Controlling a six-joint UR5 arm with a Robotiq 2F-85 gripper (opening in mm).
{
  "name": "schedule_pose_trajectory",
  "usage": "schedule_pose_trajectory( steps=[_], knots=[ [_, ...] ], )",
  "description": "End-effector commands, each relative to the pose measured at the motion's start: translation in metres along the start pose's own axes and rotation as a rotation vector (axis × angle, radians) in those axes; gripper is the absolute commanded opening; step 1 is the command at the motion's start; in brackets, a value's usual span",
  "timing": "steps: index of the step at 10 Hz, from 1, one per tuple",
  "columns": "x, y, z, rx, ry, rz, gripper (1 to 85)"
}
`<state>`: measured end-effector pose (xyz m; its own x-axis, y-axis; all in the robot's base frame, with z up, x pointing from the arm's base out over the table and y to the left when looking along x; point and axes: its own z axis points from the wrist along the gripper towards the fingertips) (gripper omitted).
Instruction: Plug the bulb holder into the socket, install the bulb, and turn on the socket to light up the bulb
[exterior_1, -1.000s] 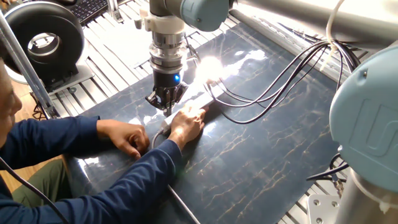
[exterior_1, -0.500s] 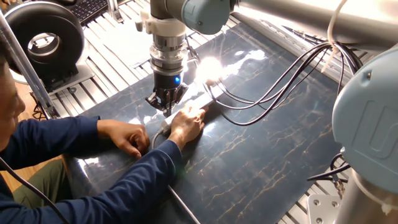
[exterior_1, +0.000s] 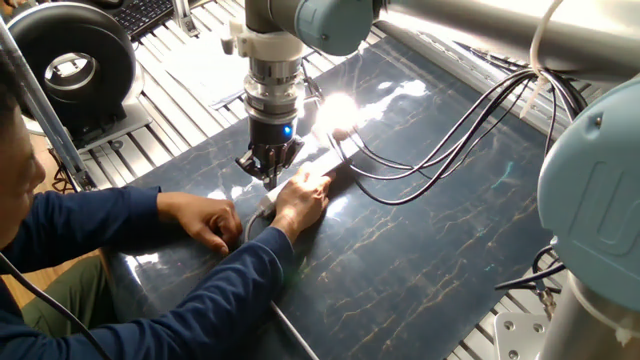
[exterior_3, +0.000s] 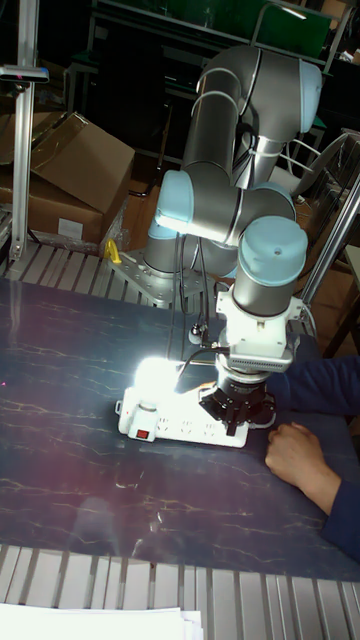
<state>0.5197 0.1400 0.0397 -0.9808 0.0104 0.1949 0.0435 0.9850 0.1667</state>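
Glowing brightly, the bulb (exterior_3: 158, 377) stands upright over the socket (exterior_3: 180, 423), a white glare that washes out its own outline, but the white bulb holder beneath it can be made out in the tall view. In the tall fixed view the socket lies flat on the dark marbled table (exterior_3: 90, 500), its long side running from 9 o'clock to 3 o'clock, with a small red switch (exterior_3: 143, 434) on the bulb holder plugged in near the 9 o'clock end, just below the lit bulb. In the fixed view the same glare (exterior_1: 337, 108) sits at about 2 o'clock from the gripper (exterior_1: 264, 170).

The gripper points straight down over the 3 o'clock end of the strip in the tall view (exterior_3: 236, 412), its dark fingers close above or on the socket top; whether they touch it is unclear, and whether the jaws are parted or closed cannot be told from either view. Nothing is visibly held.

A person in dark blue sleeves sits at the table edge. One hand (exterior_1: 300, 197) rests on the near end of the socket, right beside the gripper at its 5 o'clock in the fixed view; the other hand (exterior_1: 205, 220) rests loosely curled on the table, further toward 8 o'clock. Black cables (exterior_1: 440, 140) loop across the table from the bulb side toward the robot base.
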Motion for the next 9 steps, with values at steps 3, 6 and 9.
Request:
schedule_pose_trajectory(
  steps=[3,6,9],
  knots=[
    [0.003,0.016,-0.020,0.031,0.098,0.030,1.3],
    [-0.045,-0.015,-0.045,0.136,-0.014,-0.101,1.3],
    [-0.079,-0.039,-0.107,0.218,-0.039,-0.151,1.3]
  ],
)
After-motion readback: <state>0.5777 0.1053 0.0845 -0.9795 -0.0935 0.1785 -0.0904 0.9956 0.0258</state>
